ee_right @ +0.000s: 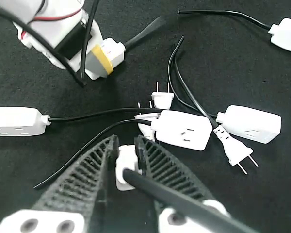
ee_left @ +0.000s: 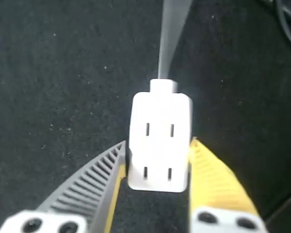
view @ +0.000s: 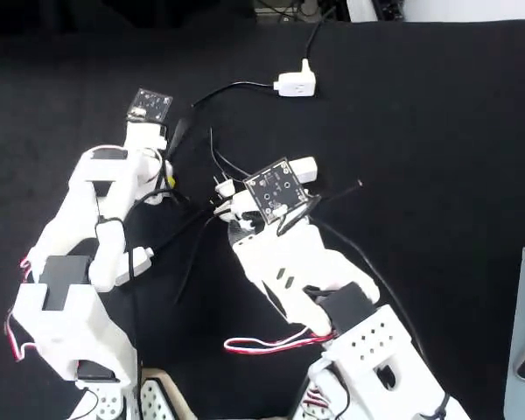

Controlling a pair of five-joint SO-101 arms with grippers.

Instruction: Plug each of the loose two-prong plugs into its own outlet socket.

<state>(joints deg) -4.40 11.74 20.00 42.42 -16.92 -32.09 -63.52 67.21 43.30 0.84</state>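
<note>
We log 1 white 2-socket outlet block (ee_left: 160, 126) being clamped in the left gripper (ee_left: 157, 148) and 1 white plug (ee_right: 124, 167) pinched in the right gripper (ee_right: 125, 141) near the middle of the table (view: 420, 175); we judge grasping the block in hand, next squaring prongs to slots.

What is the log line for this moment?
left gripper: closing on white plastic two-socket outlet block | right gripper: shut on small white plastic plug
</note>
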